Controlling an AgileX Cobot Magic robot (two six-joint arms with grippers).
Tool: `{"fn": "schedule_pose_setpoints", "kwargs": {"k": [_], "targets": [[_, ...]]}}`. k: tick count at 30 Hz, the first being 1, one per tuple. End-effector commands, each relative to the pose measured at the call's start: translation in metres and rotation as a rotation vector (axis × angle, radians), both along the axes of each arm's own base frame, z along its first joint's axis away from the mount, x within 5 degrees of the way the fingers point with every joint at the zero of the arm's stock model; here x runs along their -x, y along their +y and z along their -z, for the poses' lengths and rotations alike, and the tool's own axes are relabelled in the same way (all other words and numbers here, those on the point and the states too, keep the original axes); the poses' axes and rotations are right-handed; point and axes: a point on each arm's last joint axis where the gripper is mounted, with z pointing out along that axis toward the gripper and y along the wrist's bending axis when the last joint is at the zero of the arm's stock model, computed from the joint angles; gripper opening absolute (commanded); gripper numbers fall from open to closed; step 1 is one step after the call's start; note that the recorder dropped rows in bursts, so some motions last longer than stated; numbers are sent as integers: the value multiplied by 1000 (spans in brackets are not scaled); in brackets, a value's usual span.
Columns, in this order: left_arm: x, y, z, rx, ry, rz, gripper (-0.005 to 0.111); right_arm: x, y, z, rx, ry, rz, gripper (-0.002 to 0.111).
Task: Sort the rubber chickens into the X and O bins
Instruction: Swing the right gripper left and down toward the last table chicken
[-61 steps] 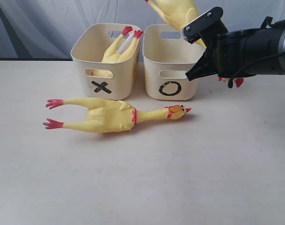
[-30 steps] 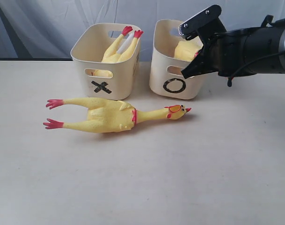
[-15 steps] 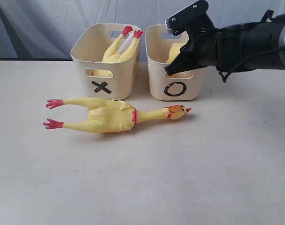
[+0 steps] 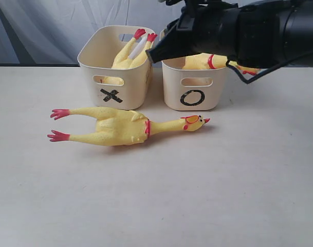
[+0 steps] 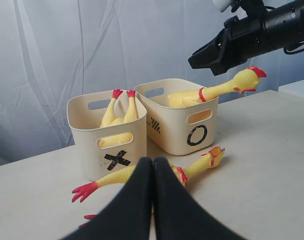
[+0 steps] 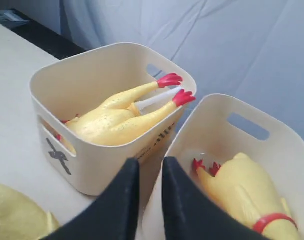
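Chickens: floppy yellow rubber | bins: smooth cream plastic, rounded corners

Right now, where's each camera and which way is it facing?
Exterior: off the arms, facing the marked sides of X bin and O bin; right arm overhead.
Left wrist: low, angled at the same bins; shut left gripper in the foreground.
Right wrist: above, looking down into both bins; right gripper, jaws slightly apart.
Shared: all see both bins.

The chickens are shown as smooth, faintly dimpled yellow rubber with a soft sheen. The bins are moulded in satin cream plastic. The tabletop is finished matt; the backdrop is draped cloth.
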Motion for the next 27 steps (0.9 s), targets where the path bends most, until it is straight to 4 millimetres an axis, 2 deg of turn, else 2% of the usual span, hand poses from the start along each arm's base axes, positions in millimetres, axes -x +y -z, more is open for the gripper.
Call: {"fn": "schedule_pose_setpoints", "kwargs": {"k": [1, 8, 18, 24, 27], "targets": [[1, 0, 2, 3, -3, 1, 0, 11, 12, -4, 151, -79, -44, -1], [1, 0, 2, 1, -3, 0, 0, 20, 18, -2, 209, -85, 26, -1], [0, 2, 3, -37, -12, -15, 0, 45, 48, -3, 185, -92, -110, -1], [0, 2, 3, -40, -11, -15, 0, 42, 41, -1, 220, -93, -39, -1], [0, 2, 3, -51, -14, -19, 0, 43, 38, 6, 243, -78, -27, -1]]}}
